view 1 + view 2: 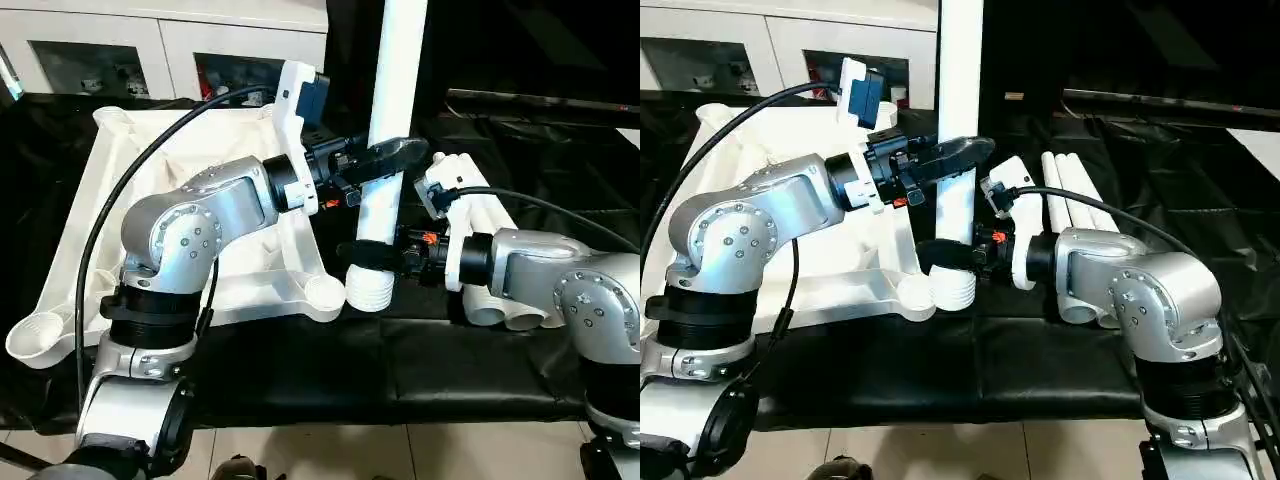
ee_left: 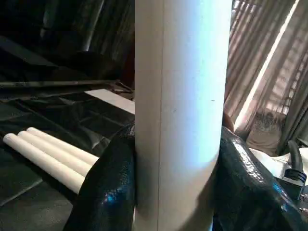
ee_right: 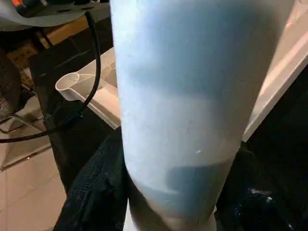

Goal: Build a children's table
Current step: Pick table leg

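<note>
Both grippers pinch one upright leg [image 1: 388,150]: the left gripper [image 1: 385,158] higher, the right gripper [image 1: 368,255] near its threaded end, just right of the top's [image 1: 200,290] near-right socket [image 1: 322,293]. Misaligned threads could jam; three spare legs [image 1: 490,290] lie right.

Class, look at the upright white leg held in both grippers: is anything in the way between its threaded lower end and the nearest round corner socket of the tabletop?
Nothing visible blocks it. The leg is upright, its threaded end just beside the nearest corner socket of the tabletop. The left gripper and right gripper clasp it higher up.
</note>
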Controlling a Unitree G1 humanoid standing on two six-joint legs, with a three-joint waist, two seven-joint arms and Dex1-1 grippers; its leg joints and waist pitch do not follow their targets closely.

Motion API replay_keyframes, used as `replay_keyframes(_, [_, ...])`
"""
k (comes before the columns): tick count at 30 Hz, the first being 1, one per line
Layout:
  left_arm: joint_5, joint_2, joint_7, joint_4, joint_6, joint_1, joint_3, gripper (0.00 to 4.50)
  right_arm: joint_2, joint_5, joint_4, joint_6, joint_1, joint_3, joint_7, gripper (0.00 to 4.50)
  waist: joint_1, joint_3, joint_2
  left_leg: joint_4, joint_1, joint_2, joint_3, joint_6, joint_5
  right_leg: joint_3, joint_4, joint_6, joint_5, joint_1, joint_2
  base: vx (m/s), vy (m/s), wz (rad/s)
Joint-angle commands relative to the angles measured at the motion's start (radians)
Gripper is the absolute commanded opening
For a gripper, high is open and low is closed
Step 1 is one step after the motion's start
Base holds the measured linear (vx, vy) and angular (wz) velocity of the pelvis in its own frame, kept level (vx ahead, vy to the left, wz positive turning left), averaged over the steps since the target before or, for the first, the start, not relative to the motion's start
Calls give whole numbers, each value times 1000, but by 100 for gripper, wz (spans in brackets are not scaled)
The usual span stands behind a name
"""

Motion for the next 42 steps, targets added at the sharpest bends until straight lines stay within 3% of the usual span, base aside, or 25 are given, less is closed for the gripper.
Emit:
replay_keyframes(1, [6,-8,7,-21,-11,-26,1,183,-8,-5,-17,-8,13,9,5,190,2,-79,6,-64,25,65,-26,-54,-122,46,-84,-191,-127,42,-93,0,0,0])
replay_keyframes(3, [3,-8,-11,-28,-22,-31,-4,239,0,-9,-6,-19,11,0,-4,190,3,-80,10,-63,26,66,-27,-55,-121,46,-83,-192,-117,42,-95,0,0,0])
replay_keyframes(6, [-18,-15,-11,-24,-16,-37,16,258,19,-20,11,-45,5,-19,-24,190,1,-80,16,-63,25,64,-27,-60,-128,45,-82,-202,-103,42,-93,0,0,0])
replay_keyframes(9, [12,-29,12,-9,-74,-40,29,280,37,-25,21,-63,5,-37,-46,189,2,-80,14,-64,24,65,-28,-60,-130,45,-82,-205,-105,43,-94,0,0,0])
replay_keyframes(10, [49,-43,44,3,-136,-43,39,294,56,-27,26,-76,4,-51,-67,189,3,-80,30,-65,25,66,-31,-66,-138,45,-82,-206,-93,44,-93,0,0,0])
replay_keyframes(11, [91,-66,88,21,-221,-51,59,294,80,-37,30,-106,3,-67,-93,189,2,-80,33,-64,25,66,-31,-66,-153,45,-85,-206,-92,42,-94,0,0,0])
replay_keyframes(13, [103,-80,106,29,-257,-55,71,302,88,-45,31,-128,2,-72,-103,189,2,-82,23,-66,25,66,-32,-64,-150,44,-85,-205,-87,48,-95,0,0,0])
replay_keyframes(16, [43,-137,170,59,-315,-85,174,304,121,-49,41,-146,5,-104,-153,189,4,-83,29,-61,21,63,-30,-55,-134,45,-83,-220,-74,49,-98,0,0,0])
replay_keyframes(17, [-2,-144,178,69,-316,-102,219,304,129,-71,52,-166,5,-112,-184,189,2,-82,20,-60,21,59,-27,-54,-138,44,-85,-216,-92,48,-95,0,0,0])
replay_keyframes(18, [-31,-144,178,73,-313,-112,246,304,137,-89,63,-184,3,-119,-208,189,3,-82,22,-61,22,58,-28,-56,-137,44,-85,-215,-101,48,-95,0,0,0])
replay_keyframes(20, [-73,-127,164,71,-291,-110,277,304,166,-125,106,-229,-5,-145,-267,189,-1,-81,20,-61,24,58,-27,-62,-145,43,-87,-206,-138,43,-93,0,0,0])
replay_keyframes(22, [-82,-117,160,68,-274,-104,281,304,171,-140,121,-245,-7,-150,-283,189,-1,-81,26,-61,26,58,-27,-65,-147,43,-86,-198,-148,40,-90,0,0,0])
replay_keyframes(23, [-17,-77,156,60,-282,-78,250,304,168,-175,136,-284,-4,-135,-296,189,-4,-80,25,-64,25,60,-27,-64,-146,43,-86,-193,-139,39,-89,0,0,0])
replay_keyframes(24, [153,30,91,30,-336,25,148,304,172,-271,163,-469,23,-88,-296,189,-4,-82,1,-66,26,65,-26,-58,-143,43,-89,-179,-146,38,-91,0,0,0])
replay_keyframes(25, [153,30,91,29,-336,25,148,304,172,-271,163,-469,23,-88,-296,189,-5,-81,9,-72,17,70,-30,-55,-124,45,-81,-138,-158,39,-98,0,0,0])
replay_keyframes(26, [210,62,71,22,-363,57,114,304,168,-306,166,-536,36,-64,-285,189,-5,-82,17,-68,27,69,-26,-62,-130,45,-85,-119,-166,31,-96,0,0,0])
replay_keyframes(27, [250,89,52,13,-383,96,75,304,160,-347,173,-580,51,-42,-302,189,-5,-82,17,-68,27,69,-26,-62,-130,45,-85,-119,-166,31,-96,0,0,0])
replay_keyframes(28, [290,117,34,2,-404,135,35,304,151,-392,178,-618,67,-18,-325,189,-2,-84,2,-69,26,70,-23,-52,-91,46,-82,-112,-143,32,-95,0,0,0])
replay_keyframes(30, [374,194,3,-22,-443,234,-64,304,198,-323,158,-523,95,-58,-343,189,-4,-84,8,-71,30,68,-22,-51,-103,46,-78,-125,-123,27,-91,0,0,0])
replay_keyframes(31, [411,227,-9,-27,-464,273,-103,304,214,-295,148,-491,103,-71,-338,189,-8,-81,7,-77,25,69,-27,-42,-118,45,-78,-124,-122,28,-89,0,0,0])
replay_keyframes(32, [421,232,-5,-23,-469,279,-109,304,216,-293,147,-490,107,-71,-336,189,-10,-80,8,-80,32,72,-25,-48,-143,44,-79,-125,-127,24,-88,0,0,0])
replay_keyframes(34, [507,280,28,9,-515,338,-154,304,226,-285,145,-496,143,-59,-317,189,-9,-79,8,-81,31,72,-25,-54,-155,45,-80,-127,-117,23,-89,0,0,0])
replay_keyframes(35, [507,269,74,7,-510,367,-127,304,235,-296,156,-524,168,-43,-307,189,-9,-79,2,-82,29,72,-24,-61,-161,45,-80,-131,-115,24,-90,0,0,0])
replay_keyframes(38, [515,195,212,-54,-461,430,-37,304,240,-331,169,-569,204,24,-284,189,-10,-76,4,-82,27,73,-25,-75,-186,44,-80,-165,-118,26,-94,0,0,0])
replay_keyframes(42, [516,113,309,-150,-493,525,9,304,246,-373,164,-589,214,59,-301,189,-6,-71,1,-82,24,73,-28,-61,-221,48,-92,-156,-203,27,-101,0,0,0])
